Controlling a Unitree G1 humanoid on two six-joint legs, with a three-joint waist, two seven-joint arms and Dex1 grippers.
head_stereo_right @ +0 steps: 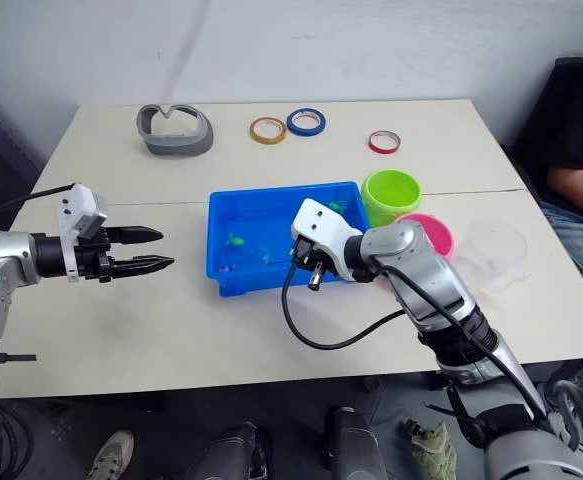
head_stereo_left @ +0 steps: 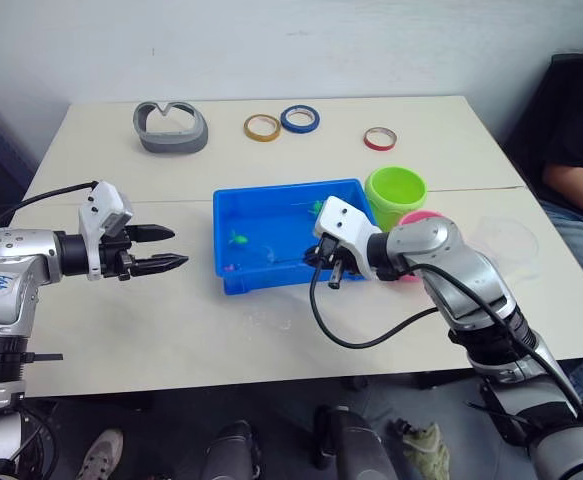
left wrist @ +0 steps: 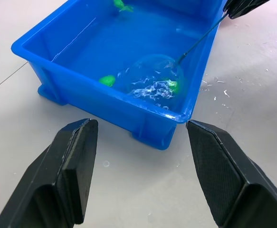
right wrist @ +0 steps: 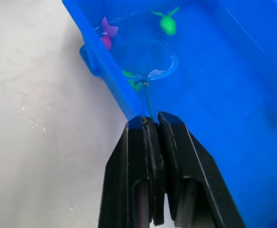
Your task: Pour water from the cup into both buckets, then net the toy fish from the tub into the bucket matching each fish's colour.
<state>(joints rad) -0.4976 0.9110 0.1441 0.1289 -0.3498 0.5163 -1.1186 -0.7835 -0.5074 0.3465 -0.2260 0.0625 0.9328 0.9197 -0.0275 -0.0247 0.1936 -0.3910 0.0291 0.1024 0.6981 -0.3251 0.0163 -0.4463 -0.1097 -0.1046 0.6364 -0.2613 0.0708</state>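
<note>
The blue tub (head_stereo_left: 233, 277) holds water and several toy fish, among them a green fish (right wrist: 167, 23) and a magenta one (right wrist: 107, 33). My right gripper (right wrist: 152, 122) is shut on the thin black handle of the net (right wrist: 169, 66), at the tub's front right edge. The hoop is dipped in the water near the front wall, with a green fish (left wrist: 173, 85) at its rim. My left gripper (head_stereo_left: 166, 250) hovers open left of the tub, holding nothing. The green bucket (head_stereo_left: 395, 195) and the pink bucket (head_stereo_left: 423, 217) stand right of the tub. The clear cup (head_stereo_left: 508, 245) sits further right.
A grey curved holder (head_stereo_left: 171, 128) and three tape rings, yellow (head_stereo_left: 262, 127), blue (head_stereo_left: 300, 119) and red (head_stereo_left: 380, 138), lie along the back of the table. A person (head_stereo_left: 581, 170) sits at the right edge. Water drops spot the table in front of the tub.
</note>
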